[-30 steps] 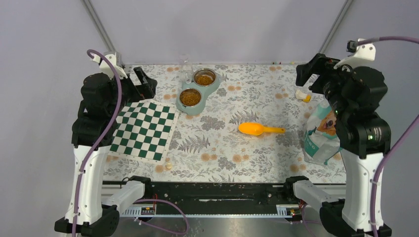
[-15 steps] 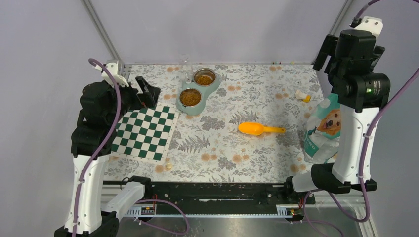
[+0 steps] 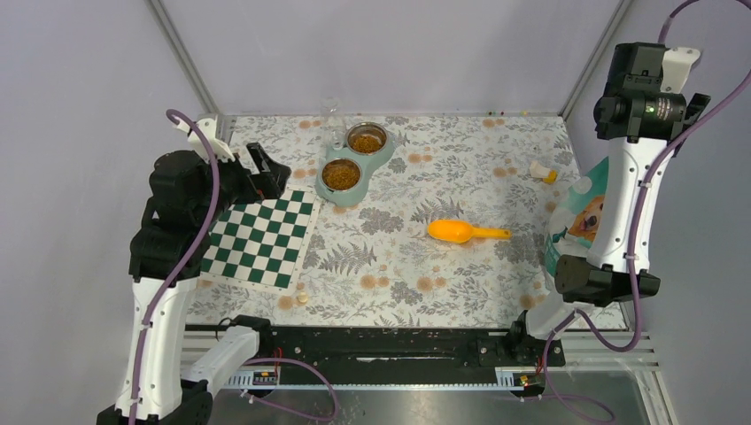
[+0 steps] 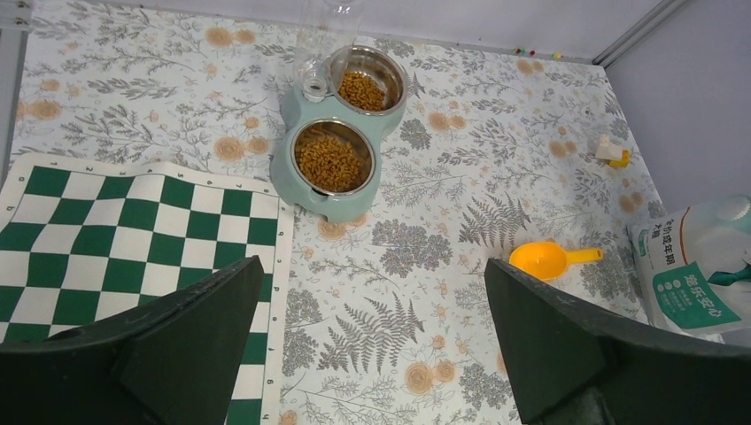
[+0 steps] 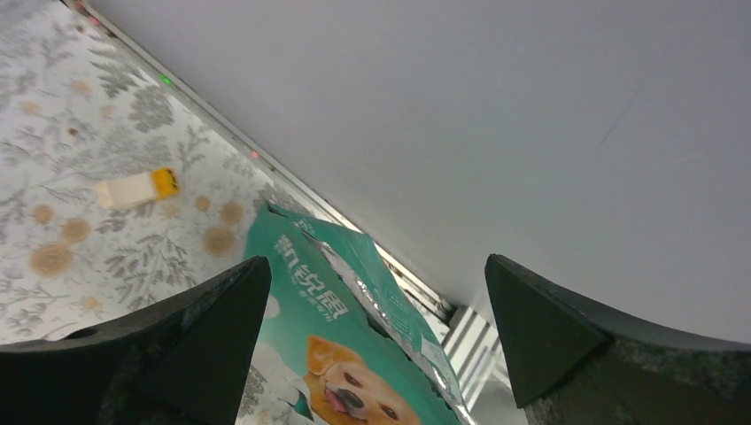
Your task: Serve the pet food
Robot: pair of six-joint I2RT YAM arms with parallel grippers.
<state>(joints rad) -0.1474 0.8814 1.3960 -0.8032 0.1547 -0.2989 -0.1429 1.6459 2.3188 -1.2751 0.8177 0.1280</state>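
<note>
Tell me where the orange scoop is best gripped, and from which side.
Grip the orange scoop by its thin handle, right pincer coming down from above, closing across its width. It lies flat, handle pointing to the right arm's side; its cup looks too wide.

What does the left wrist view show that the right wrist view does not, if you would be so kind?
Only the left wrist view: the twin bowl filled with kibble, the checkered mat and the orange scoop. Only the right wrist view: the golden dog printed on the pouch. Both: the pouch, the small white-and-yellow piece and the floral tablecloth.
</note>
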